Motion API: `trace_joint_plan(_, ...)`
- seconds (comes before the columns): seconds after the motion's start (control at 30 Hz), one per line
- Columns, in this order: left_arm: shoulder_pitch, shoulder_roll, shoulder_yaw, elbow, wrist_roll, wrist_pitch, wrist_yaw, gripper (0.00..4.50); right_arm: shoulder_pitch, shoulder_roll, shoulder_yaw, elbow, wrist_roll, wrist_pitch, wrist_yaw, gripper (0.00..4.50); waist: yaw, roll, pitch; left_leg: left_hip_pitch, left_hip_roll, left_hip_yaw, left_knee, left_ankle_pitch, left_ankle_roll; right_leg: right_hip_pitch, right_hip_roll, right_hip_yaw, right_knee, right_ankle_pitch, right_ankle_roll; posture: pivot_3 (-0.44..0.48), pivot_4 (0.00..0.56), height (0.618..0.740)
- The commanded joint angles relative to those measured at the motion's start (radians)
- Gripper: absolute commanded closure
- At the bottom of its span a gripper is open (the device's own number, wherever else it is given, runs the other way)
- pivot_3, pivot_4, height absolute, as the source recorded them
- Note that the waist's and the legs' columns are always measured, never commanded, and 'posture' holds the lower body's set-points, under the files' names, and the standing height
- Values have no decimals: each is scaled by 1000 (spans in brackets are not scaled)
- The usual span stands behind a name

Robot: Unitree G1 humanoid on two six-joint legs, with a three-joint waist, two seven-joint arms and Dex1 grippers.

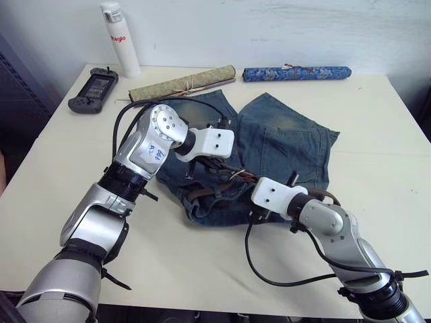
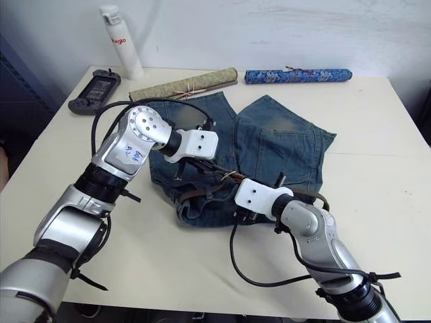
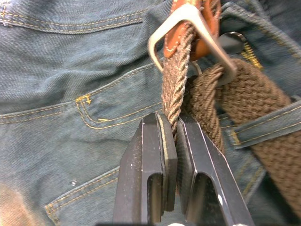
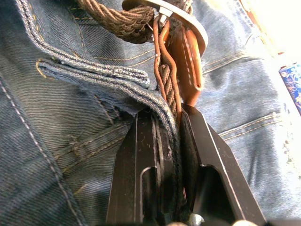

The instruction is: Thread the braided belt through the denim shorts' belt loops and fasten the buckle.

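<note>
With both grippers pinching the braided belt (image 3: 171, 101) beside its buckle (image 3: 188, 33) on the denim shorts' (image 1: 283, 145) waistband, fastening seemingly needs steady, opposed tension to seat the prong.

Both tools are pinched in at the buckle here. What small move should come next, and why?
Probably the left tool should draw the belt a little further through the buckle. It is shut on the braided strap just below the silver frame, where the strap already passes through, while the right tool pinches the belt and waistband of the shorts beside it, steadying that end.
</note>
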Motion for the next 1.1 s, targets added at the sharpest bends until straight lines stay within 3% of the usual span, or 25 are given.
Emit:
trace_joint_plan(0.03, -1, -41, 2, -99, -59, 36, -26, 4500, -13, 7, -11, -27, 3, 0, -2, 4496, 0, 0, 0, 0, 0, 0, 0, 0, 0, 0, 0, 0, 0, 0, 0, 0, 150, 686)
trace_joint_plan(0.27, -14, -90, -4, -106, -56, 114, -14, 4500, -13, 11, -9, -30, 5, 1, 4, 4496, 1, 0, 0, 0, 0, 0, 0, 0, 0, 0, 0, 0, 0, 0, 0, 0, 150, 686)
trace_joint_plan(0.6, -60, -136, 4, -38, -57, 98, 19, 4500, -16, 24, 14, -42, 5, 13, 15, 4496, 1, 0, 0, 0, 0, 0, 0, 0, 0, 0, 0, 0, 0, 0, 0, 0, 150, 686)
trace_joint_plan(0.9, -156, -112, -60, 151, 40, -206, 40, 4500, -16, 26, 31, -38, 5, 7, 30, 4497, 1, 0, 0, 0, 0, 0, 0, 0, 0, 0, 0, 0, 0, 0, 0, 0, 150, 686)
trace_joint_plan(1.1, -151, -170, -97, 151, 38, -198, 9, 4500, -21, 28, 37, -38, 2, 7, 34, 4497, -1, 0, 0, 0, 0, 0, 0, 0, 0, 0, 0, 0, 0, 0, 0, 0, 150, 686)
